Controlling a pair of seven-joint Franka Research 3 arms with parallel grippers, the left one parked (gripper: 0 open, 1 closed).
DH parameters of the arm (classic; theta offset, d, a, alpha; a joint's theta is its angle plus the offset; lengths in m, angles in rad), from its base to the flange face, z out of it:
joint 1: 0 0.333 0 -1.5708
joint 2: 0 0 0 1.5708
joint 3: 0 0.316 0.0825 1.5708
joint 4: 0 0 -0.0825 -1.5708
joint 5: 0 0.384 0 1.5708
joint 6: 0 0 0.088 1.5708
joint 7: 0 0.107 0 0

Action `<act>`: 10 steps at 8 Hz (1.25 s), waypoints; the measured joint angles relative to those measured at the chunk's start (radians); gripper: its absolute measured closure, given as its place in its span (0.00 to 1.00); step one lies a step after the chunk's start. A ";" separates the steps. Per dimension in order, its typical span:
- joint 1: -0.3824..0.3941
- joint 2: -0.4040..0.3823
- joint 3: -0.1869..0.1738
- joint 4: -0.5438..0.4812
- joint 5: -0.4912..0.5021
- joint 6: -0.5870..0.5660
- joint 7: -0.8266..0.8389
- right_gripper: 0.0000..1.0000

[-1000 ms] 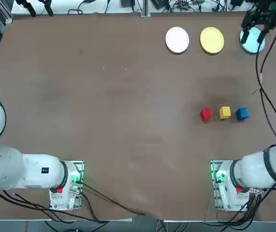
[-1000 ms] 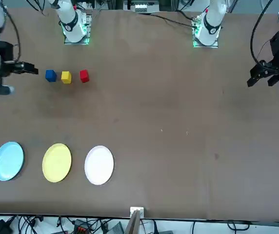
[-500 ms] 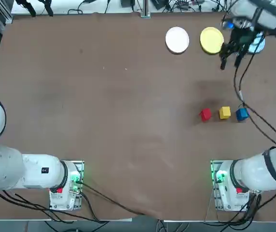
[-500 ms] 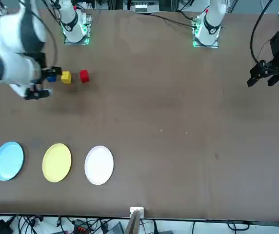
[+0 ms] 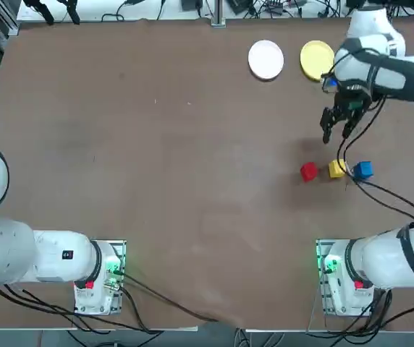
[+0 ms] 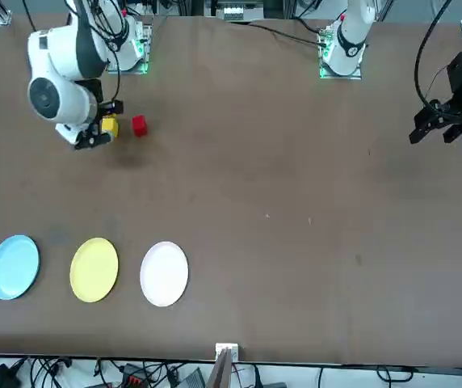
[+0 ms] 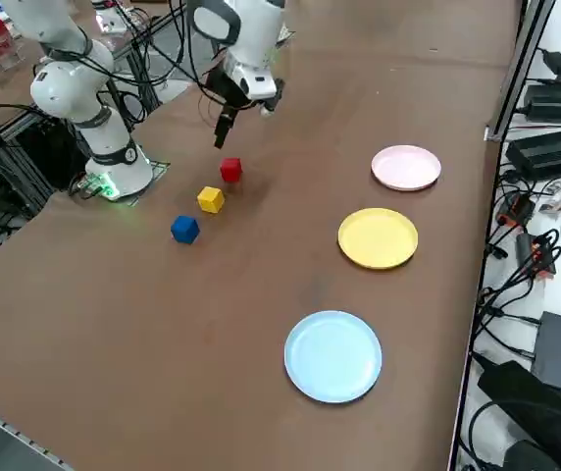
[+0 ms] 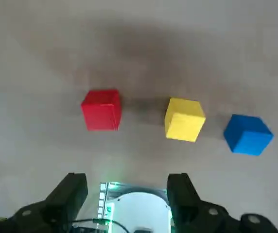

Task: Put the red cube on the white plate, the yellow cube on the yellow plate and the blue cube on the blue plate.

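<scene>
Three cubes lie in a row on the brown table: the red cube (image 5: 308,171), the yellow cube (image 5: 336,169) and the blue cube (image 5: 363,170). My right gripper (image 5: 336,130) hangs above the table just beyond them, open and empty. In the wrist view its fingers (image 8: 68,194) stand apart, facing the red cube (image 8: 101,109), yellow cube (image 8: 184,119) and blue cube (image 8: 247,134). At the far edge sit the white plate (image 7: 406,167), the yellow plate (image 7: 378,237) and the blue plate (image 7: 333,355). In the front view my arm hides the blue cube.
My right arm's black cable (image 5: 381,191) trails over the table close to the blue cube. Cables and power bricks (image 7: 555,147) lie past the table's far edge behind the plates. The arm bases (image 5: 337,278) stand at the near edge.
My right arm swung from above the blue plate at the far right corner down towards the row of cubes. The cubes and plates have not moved.
</scene>
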 joint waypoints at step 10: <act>0.193 0.137 0.000 -0.258 0.001 0.547 0.209 0.01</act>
